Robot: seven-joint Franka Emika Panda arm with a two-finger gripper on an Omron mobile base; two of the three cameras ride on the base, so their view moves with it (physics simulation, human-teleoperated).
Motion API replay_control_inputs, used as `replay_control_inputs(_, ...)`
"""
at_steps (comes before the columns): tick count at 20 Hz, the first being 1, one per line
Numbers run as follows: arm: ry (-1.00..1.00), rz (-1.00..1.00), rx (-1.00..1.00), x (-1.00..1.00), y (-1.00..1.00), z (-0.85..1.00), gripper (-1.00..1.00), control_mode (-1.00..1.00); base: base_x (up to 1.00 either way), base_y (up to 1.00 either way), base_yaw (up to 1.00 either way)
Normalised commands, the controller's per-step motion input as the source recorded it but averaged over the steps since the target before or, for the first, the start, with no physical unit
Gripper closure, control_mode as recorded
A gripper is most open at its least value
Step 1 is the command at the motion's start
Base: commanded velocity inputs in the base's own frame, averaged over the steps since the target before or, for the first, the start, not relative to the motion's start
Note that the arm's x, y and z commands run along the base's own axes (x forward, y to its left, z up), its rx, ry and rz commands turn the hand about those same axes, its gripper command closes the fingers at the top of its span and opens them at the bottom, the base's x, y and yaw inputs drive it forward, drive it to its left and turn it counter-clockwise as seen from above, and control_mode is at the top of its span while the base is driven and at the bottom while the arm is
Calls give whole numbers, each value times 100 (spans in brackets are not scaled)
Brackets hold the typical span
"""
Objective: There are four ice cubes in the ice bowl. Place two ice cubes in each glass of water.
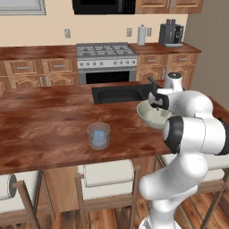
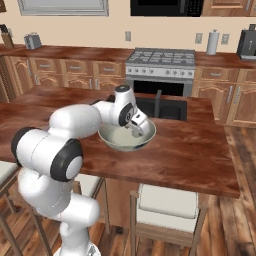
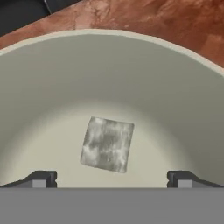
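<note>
The two-finger gripper is hanging spread wide and empty inside the wide, shallow, pale grey-green ice bowl. One small pale, translucent ice cube is lying on the bowl floor, seemingly centred between the fingertips and just beyond them.

The white arm rises from the base, bends at a dark elbow joint and reaches forward toward 12 o'clock, with the wrist turned so the hand points down. The gripper hangs low at the end of the reach, seen in the left base view up and to the left from the elbow. In the hand view its two dark fingertips stand spread wide at 7 and 5 o'clock, with nothing between them.
</note>
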Motion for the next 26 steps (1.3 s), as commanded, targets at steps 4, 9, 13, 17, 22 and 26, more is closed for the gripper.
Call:
replay_control_inputs(4, 4, -2, 3, 16, -20, -15, -100, -100, 0, 0, 0)
replay_control_inputs(9, 1, -4, 0, 14, -1, -9, -100, -100, 0, 0, 0)
replay_control_inputs(13, 0, -5, 0, 4, 0, -7, -100, -100, 0, 0, 0)
replay_control_inputs(17, 0, -6, 0, 5, 0, -13, -100, -100, 0, 0, 0)
replay_control_inputs(22, 0, -5, 0, 13, 5, -17, -100, -100, 0, 0, 0)
replay_control_inputs(26, 0, -5, 0, 18, 1, -15, -100, -100, 0, 0, 0)
